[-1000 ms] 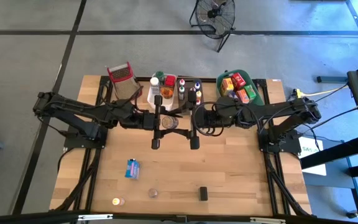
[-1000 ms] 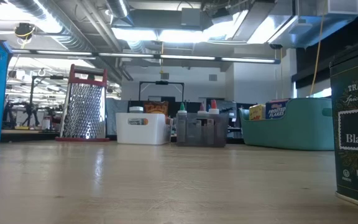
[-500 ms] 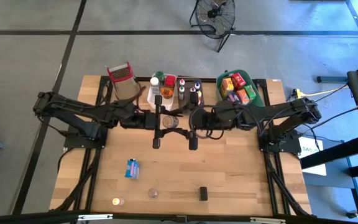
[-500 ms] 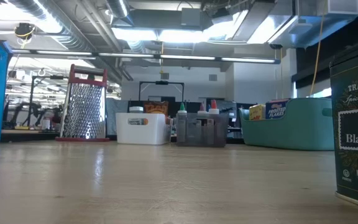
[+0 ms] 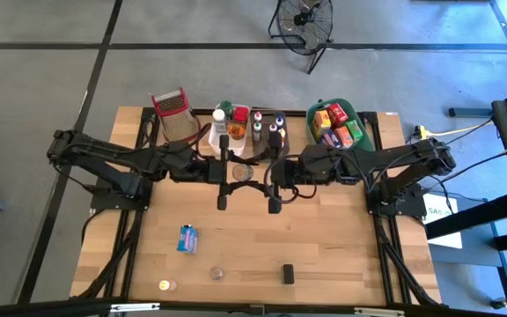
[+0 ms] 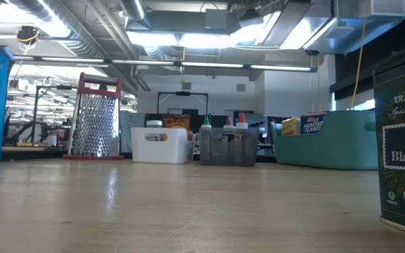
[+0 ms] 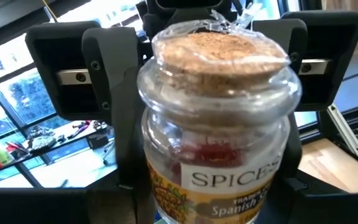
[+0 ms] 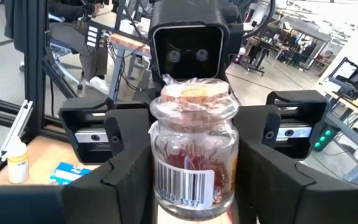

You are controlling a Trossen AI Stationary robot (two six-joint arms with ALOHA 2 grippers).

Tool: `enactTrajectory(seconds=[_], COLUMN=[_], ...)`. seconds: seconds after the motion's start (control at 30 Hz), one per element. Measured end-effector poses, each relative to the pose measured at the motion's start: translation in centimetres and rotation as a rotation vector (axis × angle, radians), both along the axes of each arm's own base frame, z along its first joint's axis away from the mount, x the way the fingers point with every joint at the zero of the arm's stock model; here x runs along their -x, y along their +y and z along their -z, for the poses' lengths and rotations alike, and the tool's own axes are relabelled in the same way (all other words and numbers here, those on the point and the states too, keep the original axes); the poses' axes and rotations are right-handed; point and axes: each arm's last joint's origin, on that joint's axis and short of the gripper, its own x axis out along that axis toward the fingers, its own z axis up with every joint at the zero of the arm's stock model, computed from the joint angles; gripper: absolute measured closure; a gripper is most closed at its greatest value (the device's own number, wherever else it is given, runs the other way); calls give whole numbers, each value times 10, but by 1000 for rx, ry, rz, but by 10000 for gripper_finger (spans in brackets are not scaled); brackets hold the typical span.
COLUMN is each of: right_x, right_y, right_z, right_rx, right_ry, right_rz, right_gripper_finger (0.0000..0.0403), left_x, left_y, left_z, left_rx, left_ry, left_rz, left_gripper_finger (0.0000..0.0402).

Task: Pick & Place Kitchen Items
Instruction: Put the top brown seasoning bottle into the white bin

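The risk is a dropped hand-over: if one claw lets go before the other has a firm bite, the glass spice jar point(image 7: 219, 124) falls to the counter point(image 5: 324, 238). It hangs mid-air above the counter's middle. The left claw point(image 7: 197, 112) grips its sides. The right claw point(image 8: 194, 155) stands part open around the same jar, pads beside the glass; contact is unclear.
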Motion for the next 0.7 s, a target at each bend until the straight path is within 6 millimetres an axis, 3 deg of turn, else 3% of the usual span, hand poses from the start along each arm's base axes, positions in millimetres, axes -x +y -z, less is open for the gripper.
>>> enactTrajectory(seconds=[0.2,0.7], right_x=[1,1], right_y=[0,0], right_z=[1,2], right_rx=[4,5], right_ry=[16,22], right_rz=[-1,-2], right_gripper_finger=[215,215], left_x=[0,0], left_y=[0,0], left_z=[1,2], left_rx=[-2,-3], left_ry=[12,17], left_rz=[-2,-2], left_gripper_finger=[217,217])
